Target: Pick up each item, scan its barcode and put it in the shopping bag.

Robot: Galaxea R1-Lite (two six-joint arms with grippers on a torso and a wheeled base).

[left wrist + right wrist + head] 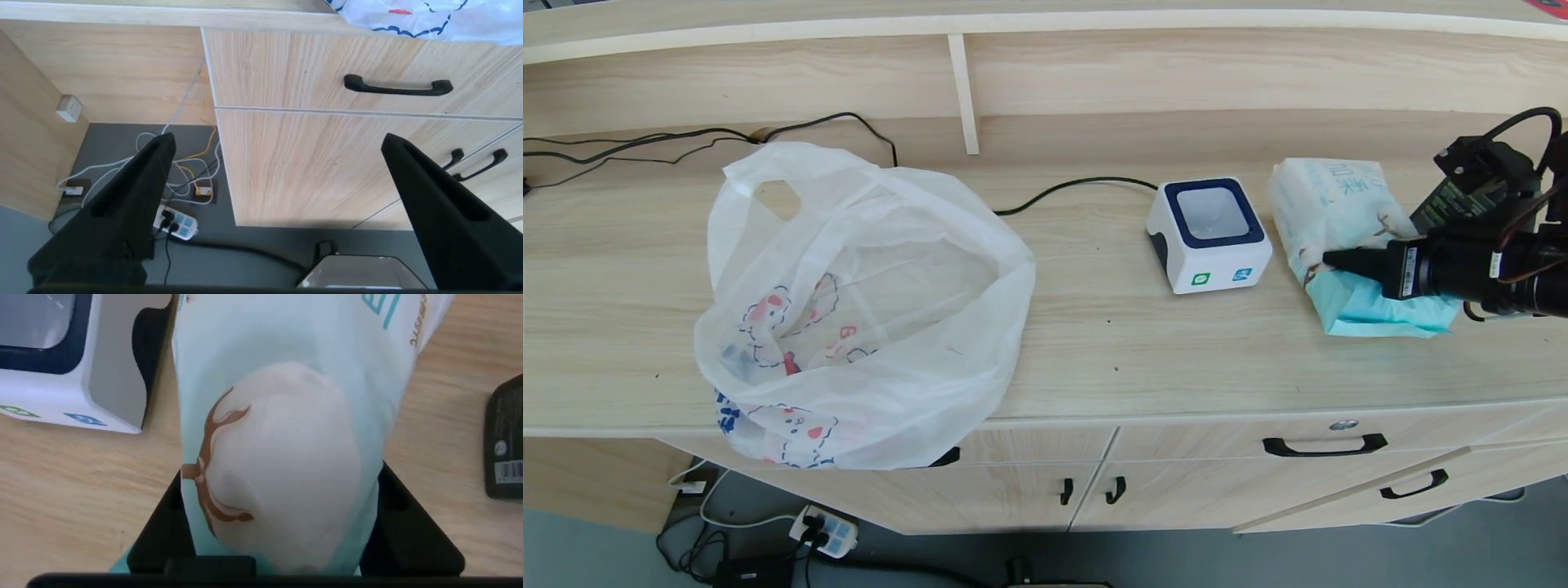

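Observation:
A pale blue-and-white tissue pack (1339,214) lies on the wooden counter to the right of the white and navy barcode scanner (1209,233). My right gripper (1339,260) comes in from the right and is shut on the pack's near half. In the right wrist view the pack (278,449) bulges between the two black fingers (159,531). The white plastic shopping bag (866,302) stands open at the counter's left, with a cartoon print on it. My left gripper (278,212) hangs open below the counter, facing the drawer fronts.
A black bottle (1450,202) lies just right of the tissue pack, partly hidden by my arm; it shows as (505,441) too. Cables (686,139) run along the back of the counter. A raised shelf wall closes off the rear. The bag overhangs the counter's front edge.

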